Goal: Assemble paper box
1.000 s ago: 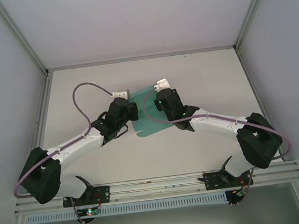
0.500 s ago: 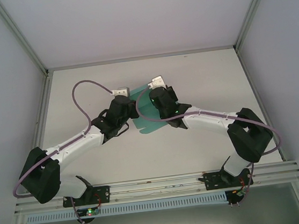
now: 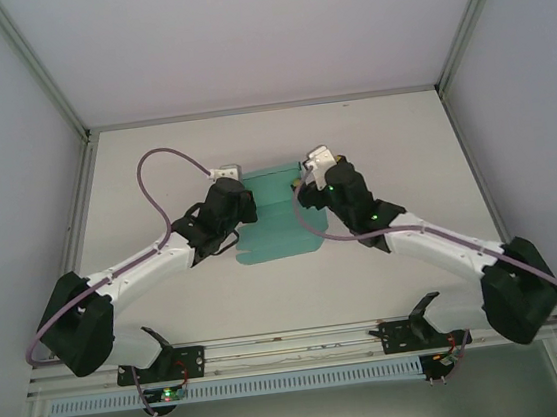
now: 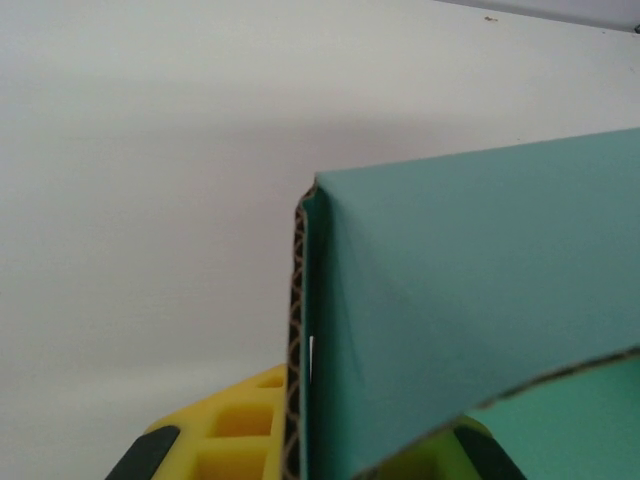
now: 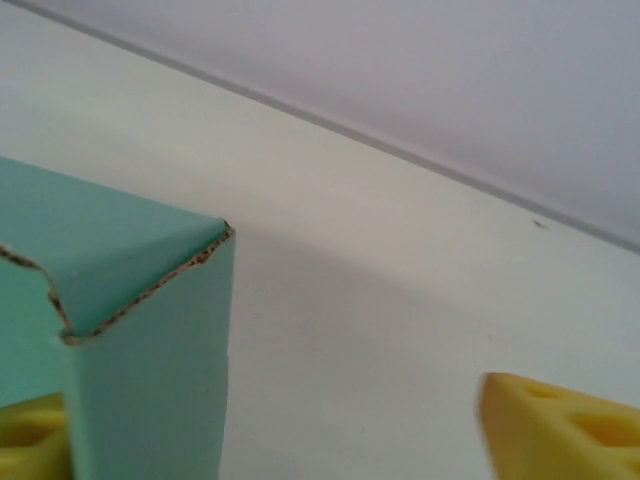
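The paper box point(image 3: 278, 224) is a teal-green card sheet, partly folded, lying mid-table between the two arms. My left gripper point(image 3: 243, 208) is shut on its left edge. In the left wrist view the corrugated edge of the card point(image 4: 470, 300) stands upright between the yellow fingers point(image 4: 225, 440). My right gripper point(image 3: 304, 183) is at the sheet's far right corner, jaws open wide. In the right wrist view a folded teal flap point(image 5: 140, 340) stands against the left finger point(image 5: 30, 435). The other finger point(image 5: 560, 425) is far to the right, with bare table between them.
The white table point(image 3: 382, 146) is bounded by metal frame posts and pale walls at the left, right and back. An aluminium rail point(image 3: 294, 343) runs along the near edge by the arm bases. A purple cable point(image 3: 167, 161) loops over the left arm.
The right gripper has opened and let go of the card. Its arm swung out to the right. The card now lies lower and flatter, with the left gripper still clamped on it.
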